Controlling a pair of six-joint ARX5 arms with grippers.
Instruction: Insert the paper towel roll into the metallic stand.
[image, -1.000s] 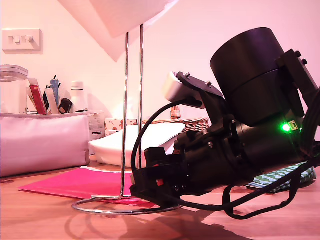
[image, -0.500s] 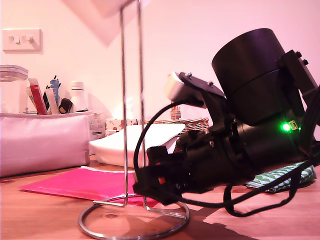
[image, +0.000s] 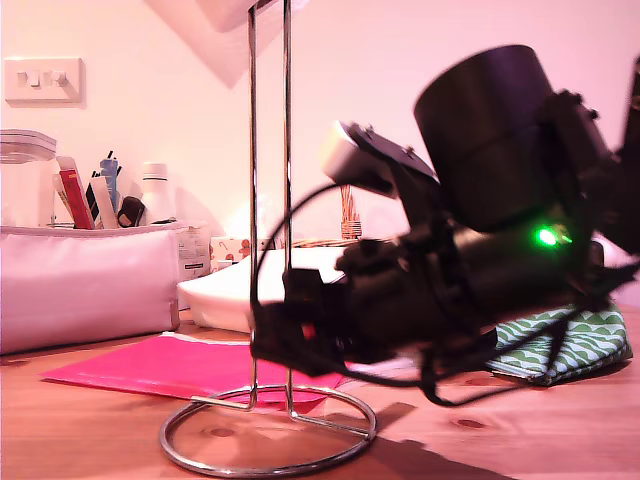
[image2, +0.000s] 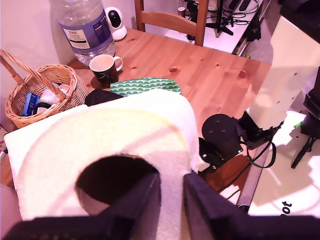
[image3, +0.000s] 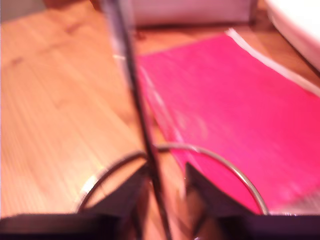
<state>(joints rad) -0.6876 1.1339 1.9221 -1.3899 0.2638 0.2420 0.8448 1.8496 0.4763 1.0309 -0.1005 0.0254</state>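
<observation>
The metallic stand (image: 268, 250) is a chrome loop rising from a ring base (image: 265, 448) on the wooden table. Its wire (image3: 131, 85) runs between the fingers of my second gripper (image3: 167, 170), which is shut on it low on the loop. In the exterior view that gripper (image: 272, 345) is the black arm reaching in from the exterior view's right. The paper towel roll (image2: 100, 145) fills the first wrist view. My first gripper (image2: 171, 175) is shut on its wall, one finger inside the hollow core. Only the roll's lower edge (image: 232, 8) shows at the loop's top.
A pink sheet (image: 150, 365) lies under the stand, with a white pouch (image: 85, 285) and a folded white bag (image: 230, 290) behind. A green-patterned cloth (image: 560, 345) is at the exterior view's right. Wicker basket (image2: 42, 90), mug (image2: 104, 67) and water bottle (image2: 85, 25) stand below the roll.
The stand shifted and its ring base came nearer the camera. The second arm moved with it and is now blurred. The roll rose almost out of the exterior view's top.
</observation>
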